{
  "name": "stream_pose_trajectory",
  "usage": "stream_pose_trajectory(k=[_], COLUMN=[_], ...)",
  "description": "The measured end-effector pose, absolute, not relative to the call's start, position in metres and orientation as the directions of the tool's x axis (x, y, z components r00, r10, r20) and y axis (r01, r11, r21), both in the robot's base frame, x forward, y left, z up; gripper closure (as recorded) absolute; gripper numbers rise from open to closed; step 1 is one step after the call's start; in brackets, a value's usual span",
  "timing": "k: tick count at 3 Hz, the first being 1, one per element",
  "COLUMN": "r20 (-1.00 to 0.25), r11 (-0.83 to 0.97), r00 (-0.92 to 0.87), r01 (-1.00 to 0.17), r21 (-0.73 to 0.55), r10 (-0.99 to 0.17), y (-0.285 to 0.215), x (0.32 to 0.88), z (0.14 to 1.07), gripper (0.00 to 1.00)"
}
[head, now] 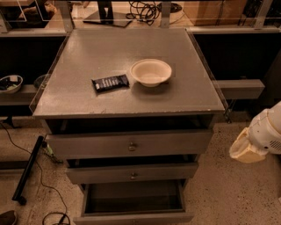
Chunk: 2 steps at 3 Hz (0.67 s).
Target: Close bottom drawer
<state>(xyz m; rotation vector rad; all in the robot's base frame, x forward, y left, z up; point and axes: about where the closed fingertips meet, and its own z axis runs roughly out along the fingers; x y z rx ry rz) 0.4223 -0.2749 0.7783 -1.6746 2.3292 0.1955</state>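
Grey bottom drawer [134, 203] hangs open, untouched. The gripper [246, 150] is far off to its right, shut. Next it must reach the drawer's front and push.

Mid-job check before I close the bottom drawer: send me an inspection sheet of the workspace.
Surface: grey cabinet top, holding two items.
Job's things: bottom drawer pulled far out, looks empty; top drawer and middle drawer slightly out.
Clutter: pale bowl and dark wrapped bar, side by side, apart.
Grippers: gripper right of the cabinet, beside the drawers, touching nothing.
Cables: thin cable on the floor at left; coiled cables behind the cabinet.
Surroundings: speckled floor; left shelf dish.
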Motion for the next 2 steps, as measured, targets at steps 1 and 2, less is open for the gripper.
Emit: stream_pose_trajectory(k=[1,2], r20=[-0.288,-0.299], r11=[0.321,0.328], r00=[-0.298,-0.308], r01=[-0.946,-0.945], r21=[-0.038,-0.018], r10=[-0.910,-0.903], y=[-0.271,-0.264], x=[0.413,0.390], z=[0.775,0.755], gripper=[1.00,1.00])
